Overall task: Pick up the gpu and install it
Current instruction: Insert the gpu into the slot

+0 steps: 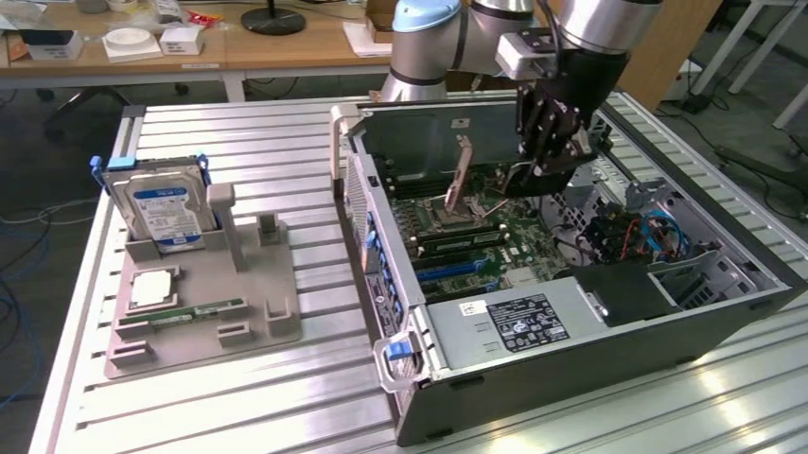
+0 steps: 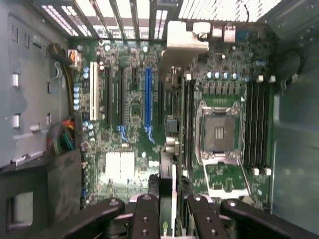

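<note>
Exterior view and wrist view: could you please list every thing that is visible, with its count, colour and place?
table: one, silver metal, under everything.
holder tray: one, grey, on the table at the exterior view's left.
hard drive: one, silver with a blue-white label, upright in the holder tray.
memory stick: one, green, standing on its long edge in the holder tray.
computer case: one, grey and black, open, at the exterior view's right.
motherboard: one, green, inside the computer case.
processor socket: one, silver, on the motherboard.
gpu: one, dark, edge-on over the motherboard, between the jaws.
robot arm: one, grey and blue, reaching into the computer case; black jaws shut on the gpu.
</note>
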Robot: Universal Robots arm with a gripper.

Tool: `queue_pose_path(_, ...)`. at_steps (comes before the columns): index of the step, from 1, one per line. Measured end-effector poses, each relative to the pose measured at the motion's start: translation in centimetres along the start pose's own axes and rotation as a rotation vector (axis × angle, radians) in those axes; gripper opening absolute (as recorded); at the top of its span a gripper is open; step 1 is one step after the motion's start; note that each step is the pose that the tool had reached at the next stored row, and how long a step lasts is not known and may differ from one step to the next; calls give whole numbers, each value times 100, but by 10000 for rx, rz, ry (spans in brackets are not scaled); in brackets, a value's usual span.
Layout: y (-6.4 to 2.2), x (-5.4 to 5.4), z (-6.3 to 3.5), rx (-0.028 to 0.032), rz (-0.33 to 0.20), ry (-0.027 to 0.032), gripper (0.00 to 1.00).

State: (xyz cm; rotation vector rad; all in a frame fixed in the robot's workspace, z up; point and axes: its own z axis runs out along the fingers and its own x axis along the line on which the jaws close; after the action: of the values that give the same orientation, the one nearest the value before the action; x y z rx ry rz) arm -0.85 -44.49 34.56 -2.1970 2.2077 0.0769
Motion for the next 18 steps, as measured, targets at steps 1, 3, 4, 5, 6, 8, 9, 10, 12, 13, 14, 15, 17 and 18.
queue_pose_path(1,1,1,18,0,-1,-1,27)
queue_pose_path(3,53,3,52,0,10,12,27)
queue_pose_path(4,68,4,65,2,21,9,27)
queue_pose_path(5,83,4,79,2,40,12,27)
queue_pose_path(6,100,5,97,3,70,19,27)
queue_pose_path(8,136,2,133,8,160,52,27)
queue_pose_path(9,159,2,149,11,189,76,27)
queue_pose_path(10,180,3,164,23,204,90,27)
queue_pose_path(12,235,5,194,33,220,101,27)
queue_pose_path(13,282,6,211,34,220,103,27)
queue_pose_path(14,316,7,224,38,224,111,27)
queue_pose_path(15,331,7,230,37,227,135,27)
queue_pose_path(17,361,9,260,37,231,180,27)
queue_pose_path(18,376,10,279,37,231,185,27)
